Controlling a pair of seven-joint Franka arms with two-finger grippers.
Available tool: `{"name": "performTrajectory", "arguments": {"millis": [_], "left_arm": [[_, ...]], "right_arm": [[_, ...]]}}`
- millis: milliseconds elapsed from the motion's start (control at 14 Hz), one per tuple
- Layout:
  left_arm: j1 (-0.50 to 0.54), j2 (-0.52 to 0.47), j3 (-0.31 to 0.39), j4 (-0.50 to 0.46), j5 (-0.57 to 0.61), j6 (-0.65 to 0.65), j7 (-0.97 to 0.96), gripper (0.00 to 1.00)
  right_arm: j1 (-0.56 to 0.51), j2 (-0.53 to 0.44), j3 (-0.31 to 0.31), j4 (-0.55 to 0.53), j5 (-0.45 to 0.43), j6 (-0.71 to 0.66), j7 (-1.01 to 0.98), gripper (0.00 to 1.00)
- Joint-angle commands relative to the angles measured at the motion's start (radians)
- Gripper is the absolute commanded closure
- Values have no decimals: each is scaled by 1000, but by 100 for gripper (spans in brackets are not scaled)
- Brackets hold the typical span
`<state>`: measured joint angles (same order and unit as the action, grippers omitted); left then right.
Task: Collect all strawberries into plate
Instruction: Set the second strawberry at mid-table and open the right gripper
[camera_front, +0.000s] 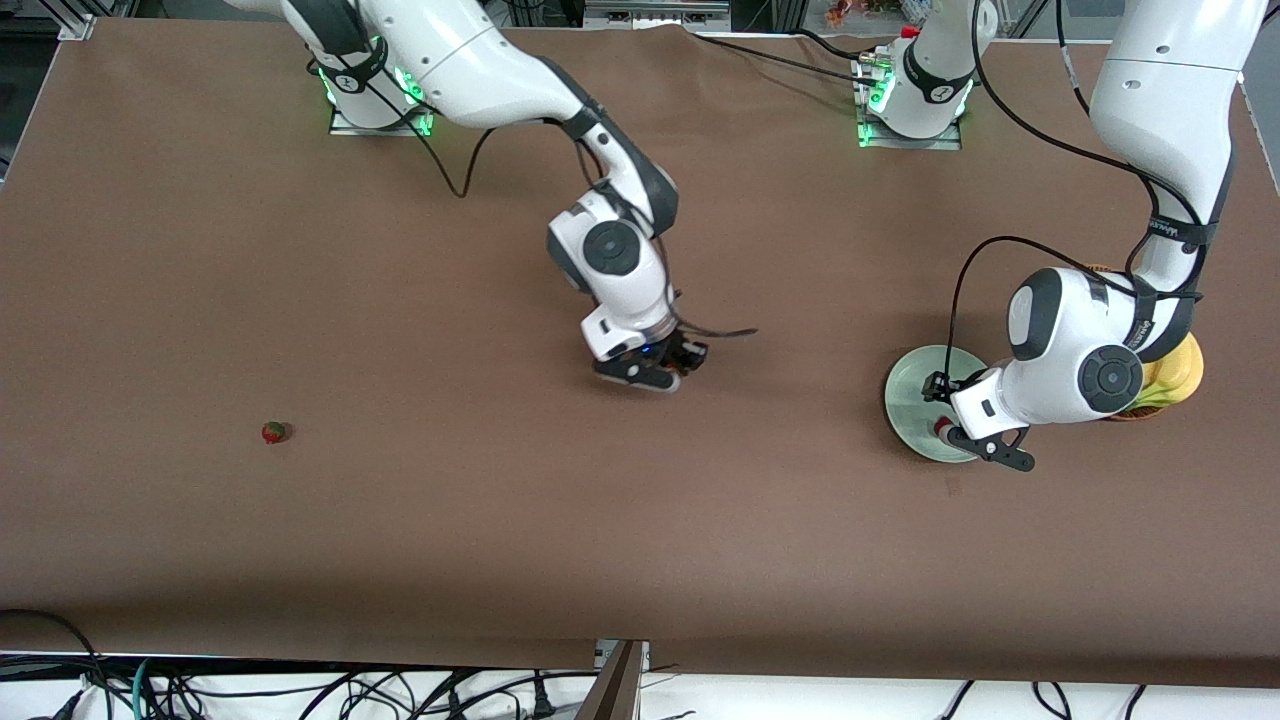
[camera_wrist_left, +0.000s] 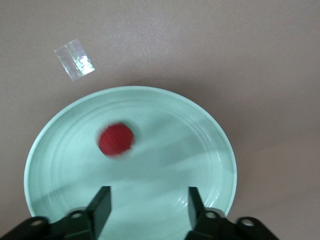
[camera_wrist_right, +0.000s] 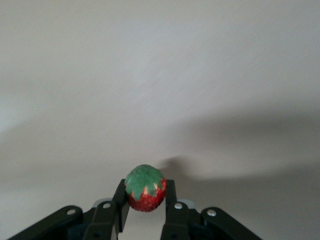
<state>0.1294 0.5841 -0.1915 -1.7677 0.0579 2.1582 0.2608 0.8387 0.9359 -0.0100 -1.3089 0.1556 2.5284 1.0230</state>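
Over the plate (camera_wrist_left: 210, 135), the left gripper (camera_wrist_left: 147, 207) is parting its fingers, a blurred strawberry (camera_wrist_left: 116, 140) probably dropping free; the right gripper (camera_wrist_right: 146, 207), pinching another strawberry (camera_wrist_right: 145, 189), should be carrying it plateward.

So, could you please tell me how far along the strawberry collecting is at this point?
One strawberry already lies in the plate, with the left gripper open over it. The right gripper is shut on a second strawberry above bare table mid-table. A third strawberry sits untouched toward the right arm's end of the table. Two remain to be delivered.
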Motion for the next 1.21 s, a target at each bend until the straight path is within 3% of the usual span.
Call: {"name": "performTrajectory", "arguments": {"millis": [0, 143, 286, 429, 714, 1000, 1143], "left_arm": [[-4, -21, -17, 16, -21, -49, 0, 0], [-4, -30, -46, 17, -21, -69, -38, 0], [-4, -46, -81, 16, -21, -99, -141, 0], [-4, -50, -143, 13, -21, -129, -271, 0], [-23, -43, -281, 8, -20, -107, -605, 0], [-149, -41, -279, -51, -3, 52, -857, 0], [-189, -32, -278, -113, 58, 211, -891, 0]], "right_arm": [[37, 61, -10, 77, 16, 16, 25, 82], [57, 61, -24, 94, 1, 6, 20, 0], [45, 18, -88, 100, -11, -87, -9, 0], [-21, -29, -126, 117, -7, -237, -200, 0], [-304, -86, -123, 96, -1, -410, -626, 0], [-554, -86, -127, 88, -13, -511, -1048, 0], [-595, -91, -195, 57, -15, -563, -1145, 0]]}}
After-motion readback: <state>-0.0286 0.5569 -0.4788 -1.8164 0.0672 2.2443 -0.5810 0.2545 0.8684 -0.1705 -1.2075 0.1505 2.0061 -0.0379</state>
